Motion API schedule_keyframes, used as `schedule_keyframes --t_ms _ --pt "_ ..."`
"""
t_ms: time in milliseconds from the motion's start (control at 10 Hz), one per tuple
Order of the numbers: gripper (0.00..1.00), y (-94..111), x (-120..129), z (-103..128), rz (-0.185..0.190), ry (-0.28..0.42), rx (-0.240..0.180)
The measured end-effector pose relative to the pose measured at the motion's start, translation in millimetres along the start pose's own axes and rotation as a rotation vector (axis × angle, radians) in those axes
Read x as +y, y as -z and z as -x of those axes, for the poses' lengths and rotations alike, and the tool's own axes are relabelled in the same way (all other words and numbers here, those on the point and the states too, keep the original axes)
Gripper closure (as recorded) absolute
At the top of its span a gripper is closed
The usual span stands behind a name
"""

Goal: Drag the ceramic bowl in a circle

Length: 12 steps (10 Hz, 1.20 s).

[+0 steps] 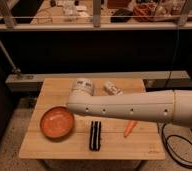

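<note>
The ceramic bowl (56, 123) is wide, shallow and orange-red, and it sits on the left part of the wooden table (49, 147). My white arm (139, 107) reaches in from the right across the middle of the table. Its rounded end, with the gripper (73, 109), hangs over the bowl's right rim. The gripper itself is covered by the arm's end, so I cannot tell whether it touches the bowl.
A black ribbed object (95, 135) lies near the table's front edge, just right of the bowl. An orange stick-like item (130, 128) lies further right. A small white packet (112, 88) sits at the back. A black cable (181, 145) loops on the floor at the right.
</note>
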Motion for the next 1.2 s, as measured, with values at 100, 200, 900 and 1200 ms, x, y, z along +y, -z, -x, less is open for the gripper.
schedule_keyframes --t_ms 100,200,900,1200 --pt "0.88 -1 -5 0 -0.005 0.014 0.003" --pt "0.96 -1 -10 3 -0.011 0.028 0.004" --pt "0.98 -7 -27 3 -0.047 0.087 0.024" --pt "0.98 -7 -35 2 -0.058 0.115 0.038"
